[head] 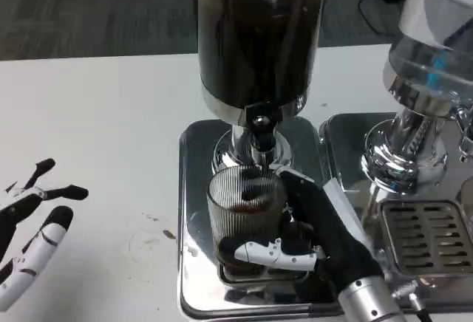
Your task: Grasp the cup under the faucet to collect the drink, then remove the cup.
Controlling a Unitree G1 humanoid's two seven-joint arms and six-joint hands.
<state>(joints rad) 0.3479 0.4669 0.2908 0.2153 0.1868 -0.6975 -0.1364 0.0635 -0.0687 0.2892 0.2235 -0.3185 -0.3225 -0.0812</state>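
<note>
A ribbed clear glass cup [244,211] stands on the chrome drip tray [196,189], right under the faucet [260,134] of the dark drink dispenser [255,34]. A little dark drink lies in the cup's bottom. My right hand [299,237] wraps around the cup from the right, with a white finger across its lower front. My left hand [29,226] rests over the white table at the far left with fingers spread and nothing in it.
A second chrome dispenser [425,78] with a clear tank stands to the right, its slotted drip grate [429,237] close beside my right forearm. The white table [111,130] stretches to the left of the tray, with a few small dark stains [159,230].
</note>
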